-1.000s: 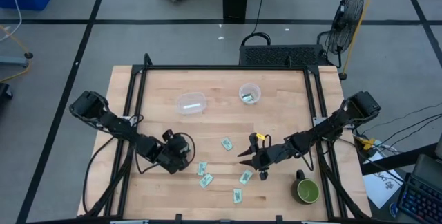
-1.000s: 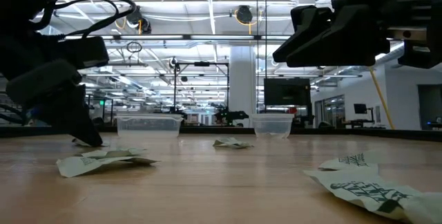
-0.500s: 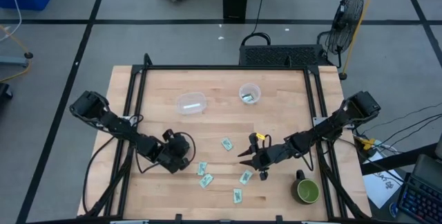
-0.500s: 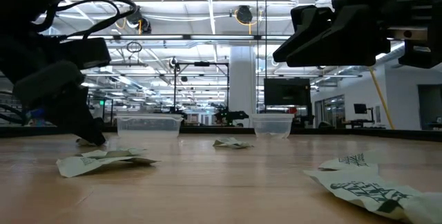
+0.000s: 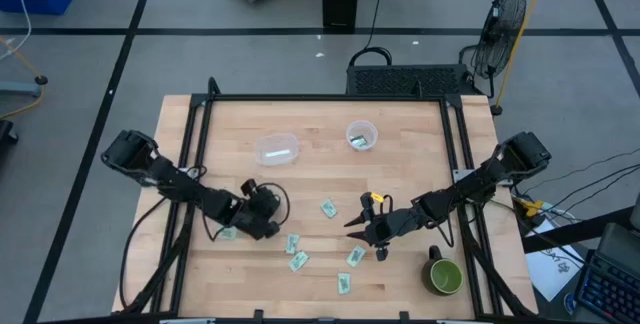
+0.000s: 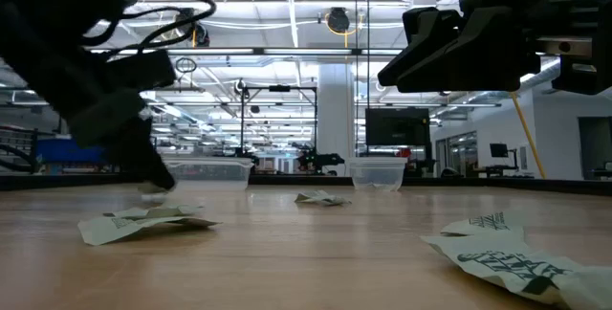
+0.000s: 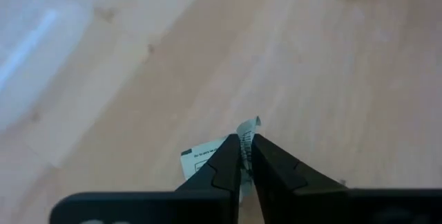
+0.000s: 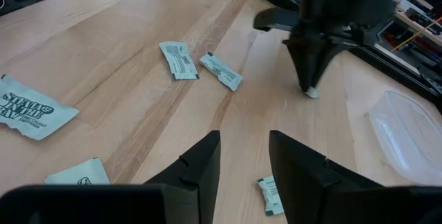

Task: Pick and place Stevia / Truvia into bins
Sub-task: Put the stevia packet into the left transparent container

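Several pale green and white Stevia sachets [image 5: 327,208] lie flat on the wooden table between the two arms; they also show in the right wrist view [image 8: 178,59] and the low view [image 6: 143,222]. The oval tub [image 5: 277,149] and the round cup [image 5: 361,136] stand toward the far edge, and the cup holds a sachet. My left gripper [image 5: 266,221] is shut on one sachet [image 8: 309,91], close over the table near the tub's near side. My right gripper [image 5: 352,226] hovers open above the sachets, touching nothing. My left gripper pinches a sachet between its two fingertips; one corner [image 7: 247,127] sticks out past the tips and the rest [image 7: 199,160] shows beside the fingers. The fingers [image 8: 311,65] point down from above. The sachet hangs at the tips just over the table; whether it touches the wood I cannot tell.
A dark green mug [image 5: 445,276] stands at the near right corner. A black frame [image 5: 325,99] borders the table. Bare wood lies between the tub, the cup and the sachets.
My left gripper has moved toward the far edge and a little to the right, toward the oval tub, and its fingers have closed on the sachet and lifted it a little. The right arm has kept still.
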Controlling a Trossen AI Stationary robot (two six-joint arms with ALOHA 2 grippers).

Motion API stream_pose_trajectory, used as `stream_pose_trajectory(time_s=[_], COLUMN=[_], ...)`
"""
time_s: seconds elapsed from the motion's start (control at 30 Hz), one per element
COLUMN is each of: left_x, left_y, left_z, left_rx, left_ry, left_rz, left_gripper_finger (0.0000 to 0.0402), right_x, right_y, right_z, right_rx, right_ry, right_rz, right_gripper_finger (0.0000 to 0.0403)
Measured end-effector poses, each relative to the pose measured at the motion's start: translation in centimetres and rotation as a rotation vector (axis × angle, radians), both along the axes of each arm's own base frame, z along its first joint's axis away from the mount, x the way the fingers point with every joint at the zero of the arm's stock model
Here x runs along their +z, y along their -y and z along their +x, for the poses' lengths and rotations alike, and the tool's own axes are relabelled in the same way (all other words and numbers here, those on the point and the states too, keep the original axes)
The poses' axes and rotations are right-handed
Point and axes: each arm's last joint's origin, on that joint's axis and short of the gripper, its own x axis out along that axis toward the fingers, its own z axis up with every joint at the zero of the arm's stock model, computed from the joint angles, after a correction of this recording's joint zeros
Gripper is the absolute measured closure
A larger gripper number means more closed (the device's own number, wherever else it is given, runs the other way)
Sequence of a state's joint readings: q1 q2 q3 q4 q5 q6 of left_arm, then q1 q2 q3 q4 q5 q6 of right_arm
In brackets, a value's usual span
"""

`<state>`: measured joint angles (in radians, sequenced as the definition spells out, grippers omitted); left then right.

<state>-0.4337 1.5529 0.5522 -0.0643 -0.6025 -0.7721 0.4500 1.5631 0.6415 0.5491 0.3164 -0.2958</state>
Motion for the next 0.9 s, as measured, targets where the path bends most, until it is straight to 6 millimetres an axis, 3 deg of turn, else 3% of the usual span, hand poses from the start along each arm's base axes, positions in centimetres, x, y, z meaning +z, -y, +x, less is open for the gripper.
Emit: stream_pose_trajectory(time_s=[0.53,0.7,0.9], left_x=[5.8,6.3,5.8], left_y=[-6.2,-9.5,-13.3], left_z=[0.6,0.6,0.4], left_rx=[0.067,0.179,0.251], left_ry=[0.135,0.128,0.114], left_rz=[0.167,0.190,0.047], left_gripper_finger=[0.0355,0.0355,0.0355], right_x=[0.0,0.0,0.0], right_y=[0.0,0.0,0.0], right_z=[0.0,0.0,0.0], right_rx=[0.000,0.000,-0.001], right_ry=[0.000,0.000,0.000], right_rz=[0.000,0.000,0.000], right_gripper_finger=[0.0287,0.0287,0.0287])
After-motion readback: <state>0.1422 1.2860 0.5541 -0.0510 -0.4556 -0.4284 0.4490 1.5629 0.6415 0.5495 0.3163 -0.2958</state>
